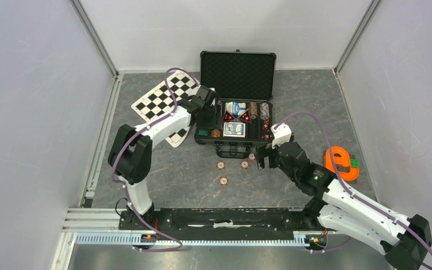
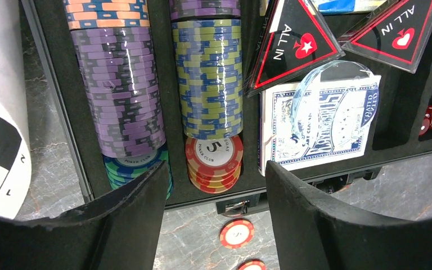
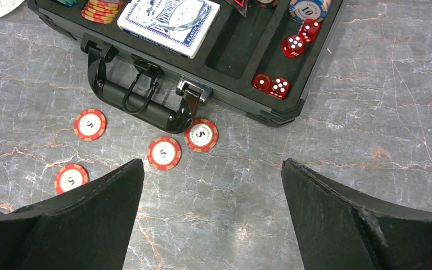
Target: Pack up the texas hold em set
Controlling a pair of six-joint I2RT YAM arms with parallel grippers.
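Texas hold em set: its black foam-lined briefcase-style case (image 1: 254, 133) lies open on the middle of the grey marbled desk (image 1: 174, 185), slots already holding rows of striped chips (image 2: 205, 79), a blue card deck (image 2: 275, 135) and red dice (image 3: 280, 86). Four red-and-white round chips (image 3: 164, 153) lie loose by the handle (image 3: 135, 104), not yet packed; the lid (image 1: 237, 76) is up. The left end effector (image 2: 216, 174) hangs over the case's chip rows, fingers apart, empty. The right end effector (image 3: 214, 169) hovers above the loose chips, fingers wide apart, empty.
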